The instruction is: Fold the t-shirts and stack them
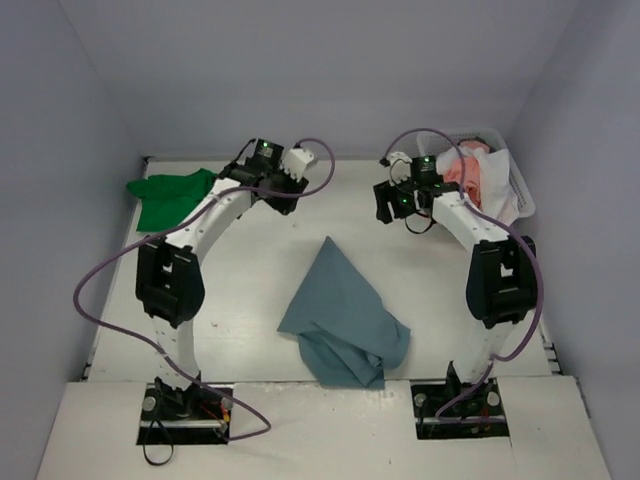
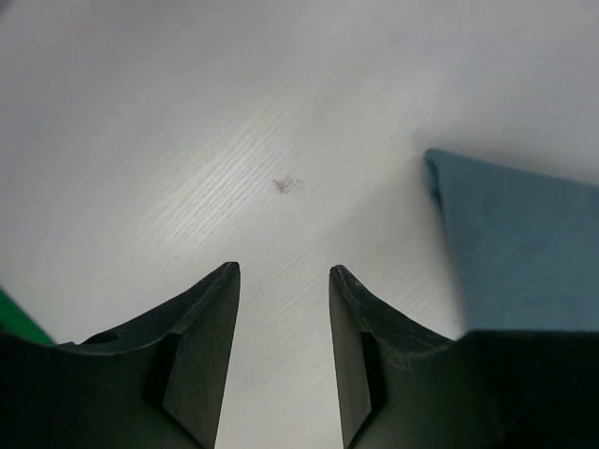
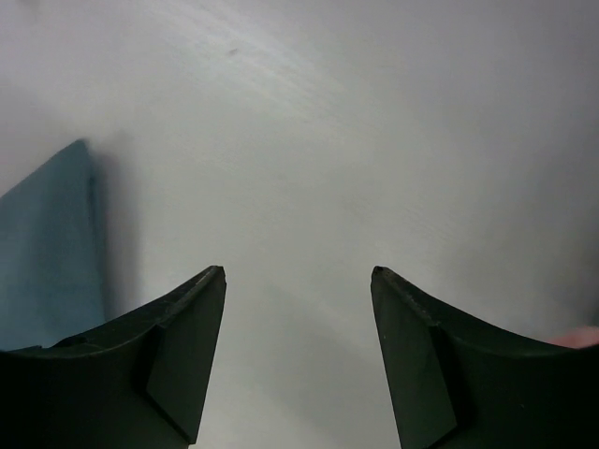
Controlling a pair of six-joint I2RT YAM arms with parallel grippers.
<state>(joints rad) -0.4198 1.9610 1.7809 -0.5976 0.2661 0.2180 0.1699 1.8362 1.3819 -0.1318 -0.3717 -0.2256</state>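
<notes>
White table (image 1: 260,300), faint grain, 1 small brownish mark (image 2: 286,184). Plain pale grey-lavender walls on 3 sides: back wall (image 1: 320,70), left wall (image 1: 50,200), right wall (image 1: 600,200). Light soft, even; shadows weak.

White table (image 1: 250,290), mesh basket (image 1: 522,190) (far right)

Right of the left hand (image 2: 284,269), the teal cloth (image 2: 515,253) runs off the picture's edge and behind a finger (image 2: 402,374). Left of that hand, a green sliver (image 2: 17,318) is mostly hidden by the other finger. Right of the right hand (image 3: 298,273), a pink scrap (image 3: 578,334) at the frame's edge is too small to identify.
</notes>
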